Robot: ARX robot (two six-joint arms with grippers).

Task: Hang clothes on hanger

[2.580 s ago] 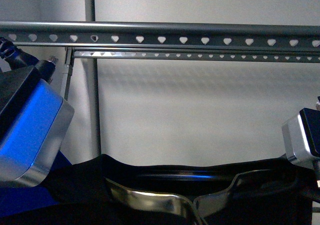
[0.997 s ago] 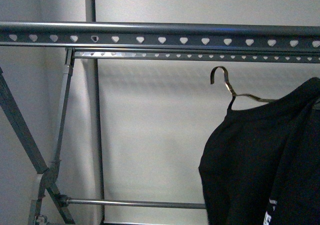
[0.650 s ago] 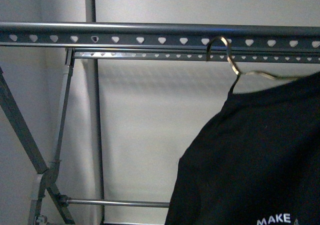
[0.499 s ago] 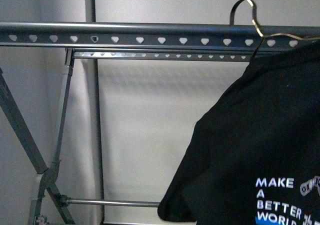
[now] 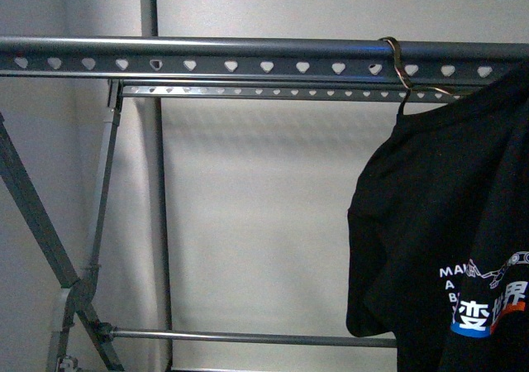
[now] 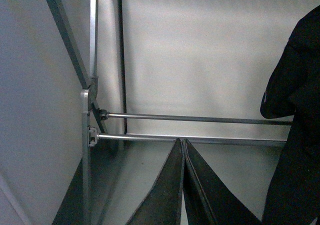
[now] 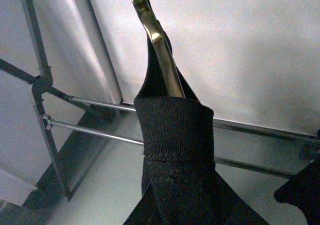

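Front view: we see the hanger (image 5: 248, 48), a grey metal rack whose round top rail runs across the frame, with a flat strip punched with heart-shaped holes directly beneath it and a second punched strip just behind. Crossed legs (image 5: 50, 248) descend at the left, and a thin lower bar (image 5: 248, 336) spans the base. The hook of a brass-toned wire coat hanger (image 5: 397, 62) curls over the top rail towards the right. From it hang the clothes (image 5: 446, 223), a black top bearing a white, blue and orange printed logo low on its front; the garment runs off the right edge of the frame. Neither arm shows in this view.

Left wrist view: we see the left gripper (image 6: 183, 185) with its two dark fingers pressed together along their length, nothing held between them. Beyond it lie the rack's two lower bars and leg joint, and the black top (image 6: 295, 110) hangs well apart at one side.

Right wrist view: we see the wire coat hanger (image 7: 160, 50) rising out of a ribbed black fabric edge (image 7: 175, 135) close to the camera. The right gripper's fingers are hidden by the cloth, so we cannot tell whether they are parted or clamped.
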